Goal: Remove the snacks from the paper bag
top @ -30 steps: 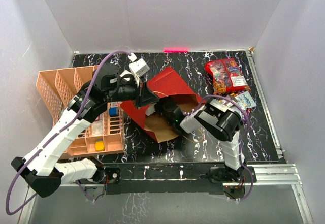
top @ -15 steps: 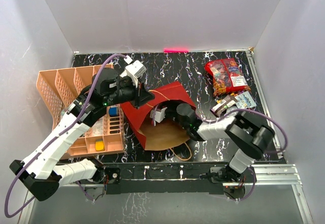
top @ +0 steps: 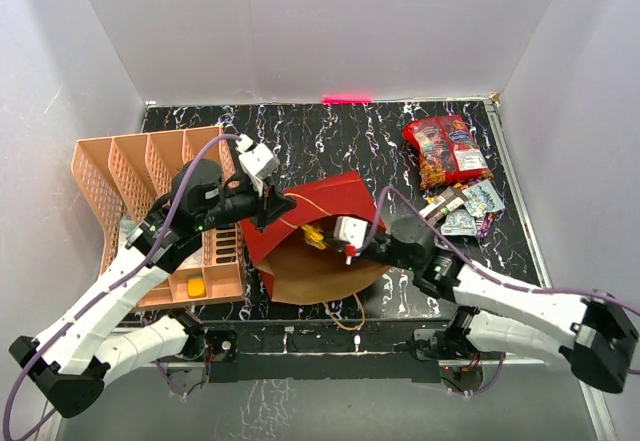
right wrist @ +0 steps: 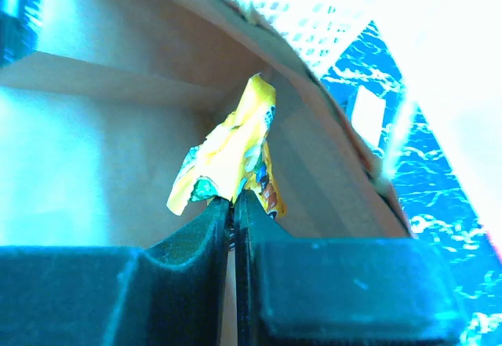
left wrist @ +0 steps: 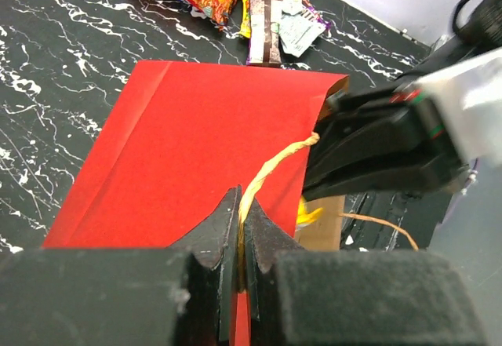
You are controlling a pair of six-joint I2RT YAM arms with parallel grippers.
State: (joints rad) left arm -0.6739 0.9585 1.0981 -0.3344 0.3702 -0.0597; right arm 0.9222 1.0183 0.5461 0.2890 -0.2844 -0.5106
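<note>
**A:** From above, where do things stand?

**B:** The left end effector (top: 274,204) is shut at the top edge of the bag (top: 335,191), holding the mouth up. The right end effector (top: 322,236) sits at that mouth, clamped on a yellow packet (top: 312,232). Well to its right, a heap of snacks (top: 450,166) lies out on the worktop (top: 340,131).

**A:** And the left wrist view?

**B:** It is closed tight on the cord (left wrist: 276,164), which runs ahead of it across the bag's red panel. Beyond and to the right, the other arm's black end effector is at the opening, with a scrap of yellow just beneath.

**A:** The right wrist?

**B:** The yellow packet stands directly ahead of the closed tips, gripped by its lower edge. Brown kraft walls surround it, so it is not clear of the bag yet.

**A:** How far along, then?

**B:** Most looks done, I'd judge: many snacks are out and one is in hand. That one wants carrying over to the heap. I see nothing else inside, though much of the interior is hidden.
</note>
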